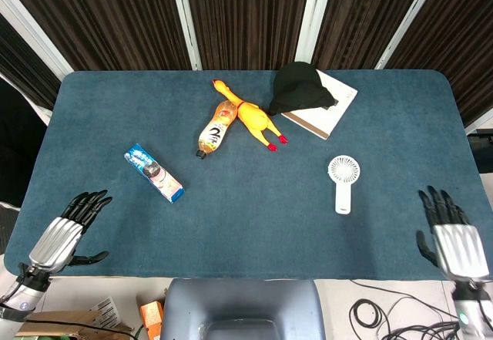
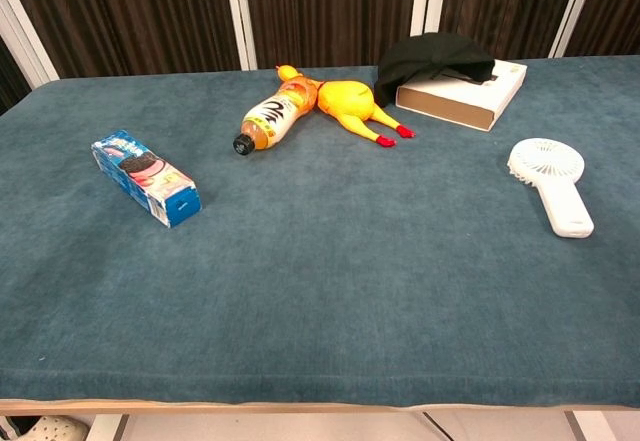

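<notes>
1. We see our left hand (image 1: 60,236) at the near left corner of the counter (image 1: 254,209), fingers spread apart and holding nothing; it hangs just over the near edge
2. Our right hand (image 1: 452,237) sits at the near right corner, fingers likewise fanned apart and empty, well apart from everything on the counter; neither hand shows in the chest view
3. The thing nearest our right hand is the white handheld fan (image 1: 343,180), lying flat toward the right side of the counter, its round head pointing to the far edge and its handle to the near edge; nothing touches it
4. Nearest our left hand is the blue biscuit packet (image 1: 154,173), lying on its side toward the left edge, slanted across the counter and apart from the hand
5. Further back, near the middle, an orange drink bottle (image 1: 215,128) lies on its side with its cap toward the near edge, touching a yellow rubber chicken (image 1: 253,118) that lies beside it
6. Closest to the far edge, right of the middle, a black cap (image 1: 299,87) rests on a white book (image 1: 330,107), covering its left part
</notes>
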